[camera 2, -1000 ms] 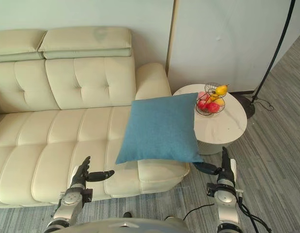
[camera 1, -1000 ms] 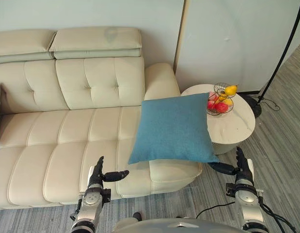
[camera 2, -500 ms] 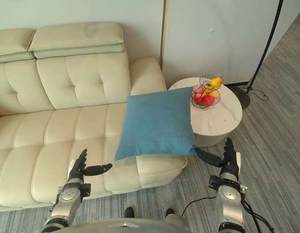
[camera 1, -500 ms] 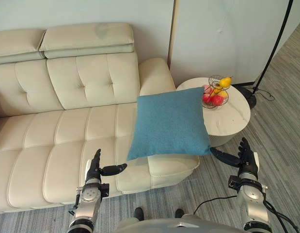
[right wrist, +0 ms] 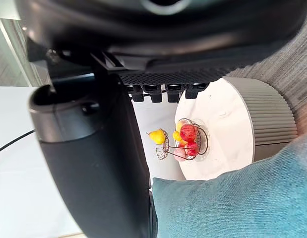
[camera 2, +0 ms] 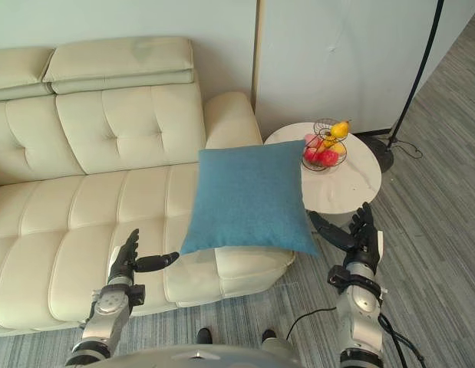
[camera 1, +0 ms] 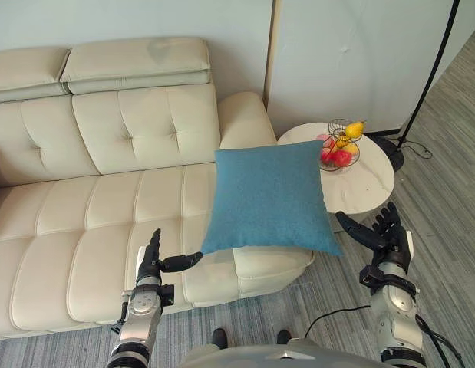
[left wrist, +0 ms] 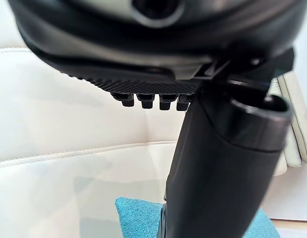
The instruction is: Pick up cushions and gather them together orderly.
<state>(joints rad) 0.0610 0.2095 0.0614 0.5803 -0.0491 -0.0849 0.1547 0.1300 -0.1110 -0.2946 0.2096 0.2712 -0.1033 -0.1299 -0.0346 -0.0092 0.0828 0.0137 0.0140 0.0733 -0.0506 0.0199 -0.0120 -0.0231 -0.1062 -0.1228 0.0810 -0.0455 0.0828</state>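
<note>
A blue square cushion (camera 1: pixel 269 198) lies on the right end of a cream leather sofa (camera 1: pixel 107 192), over the seat and the front of the armrest. It is tilted so that its upper edge lies towards the backrest, and its lower right corner juts out past the sofa's side over the grey striped floor (camera 1: pixel 444 207). The left hand (camera 1: pixel 150 267) hovers in front of the seat's front edge, to the left of the cushion. Its fingers (camera 1: pixel 154 242) are straight and together, pointing up towards the sofa, and its thumb reaches sideways to end just beside the cushion's lower left corner. It has hold of nothing, and whether the thumb tip touches the fabric cannot be told. The right hand (camera 1: pixel 389 238) is raised on the far side of the cushion, over the floor in front of the round white desk (camera 1: pixel 371 188). Its fingers (camera 1: pixel 391 215) are spread and straight, and its thumb stretches towards the cushion's right edge, near it. This hand also holds nothing. On the desk, which stands just beside the sofa's armrest, a wire fruit basket (camera 1: pixel 341 146) holds a yellow fruit and some red ones. A thin black lamp pole (camera 1: pixel 430 77) slants up at the right, before the pale wall (camera 1: pixel 344 54).
</note>
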